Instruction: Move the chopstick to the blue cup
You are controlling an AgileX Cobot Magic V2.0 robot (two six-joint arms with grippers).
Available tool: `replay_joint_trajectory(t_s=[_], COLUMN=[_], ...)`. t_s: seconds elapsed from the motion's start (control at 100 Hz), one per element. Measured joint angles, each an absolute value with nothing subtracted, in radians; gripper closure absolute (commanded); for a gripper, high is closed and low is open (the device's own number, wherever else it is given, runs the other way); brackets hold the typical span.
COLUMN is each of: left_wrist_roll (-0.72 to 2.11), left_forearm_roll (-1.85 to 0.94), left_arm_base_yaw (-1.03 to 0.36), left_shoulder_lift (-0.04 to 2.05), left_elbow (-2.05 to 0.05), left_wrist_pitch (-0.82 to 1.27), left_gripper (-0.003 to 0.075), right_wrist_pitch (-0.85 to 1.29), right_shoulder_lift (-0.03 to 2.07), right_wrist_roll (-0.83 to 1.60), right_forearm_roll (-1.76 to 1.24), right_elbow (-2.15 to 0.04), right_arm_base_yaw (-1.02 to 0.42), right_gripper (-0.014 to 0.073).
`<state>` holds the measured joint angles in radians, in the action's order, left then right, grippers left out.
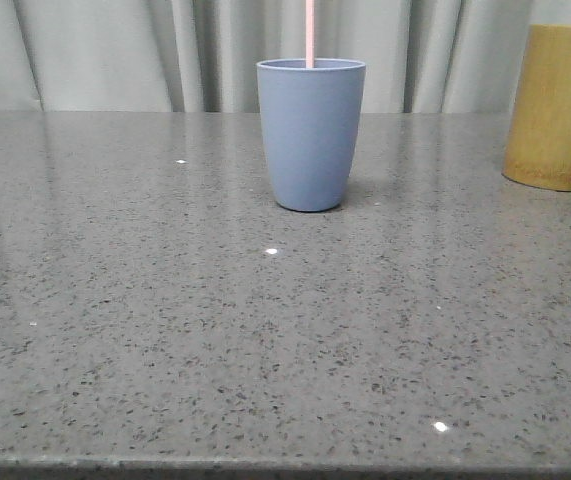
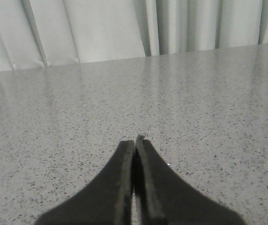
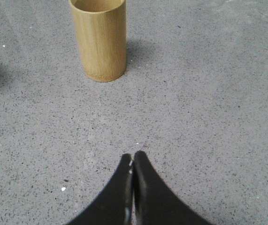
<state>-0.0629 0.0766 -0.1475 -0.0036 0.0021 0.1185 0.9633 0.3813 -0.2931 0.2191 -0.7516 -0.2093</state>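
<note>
Already, from my seat, the chopstick [image 1: 310, 32] stands in the blue cup [image 1: 310, 135] at the upper centre of the front view, its pink shaft rising near-upright from the mouth and running off the top edge. I judge it light, stiff and smooth, likely to rattle or lean against the rim; if I had to lift it again, I would pinch the exposed shaft just above the rim. The cup looks stable on the grey table [image 1: 165, 330]. The bamboo holder [image 3: 99, 37] sits at the front view's upper right; I cannot see to its bottom. My left gripper [image 2: 134, 143] and right gripper [image 3: 133, 157] both have jaws pressed together, holding nothing, over bare table.
</note>
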Motion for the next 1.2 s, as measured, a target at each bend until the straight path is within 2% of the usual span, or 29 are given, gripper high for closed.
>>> replay_joint_trajectory(t_s=[1.2], left_wrist_roll=[-0.063], left_forearm_roll=[0.088], left_arm_base_yaw=[-0.147], left_shoulder_lift=[-0.004], left_elbow=[0.002], left_wrist_pitch=[0.106], left_gripper=[0.0739], right_wrist_pitch=[0.939], right_shoulder_lift=[0.364], right_wrist_roll=[-0.292], right_forearm_roll=[0.232], right_elbow=[-0.735], right_arm_base_yaw=[-0.209], right_gripper=[0.0661])
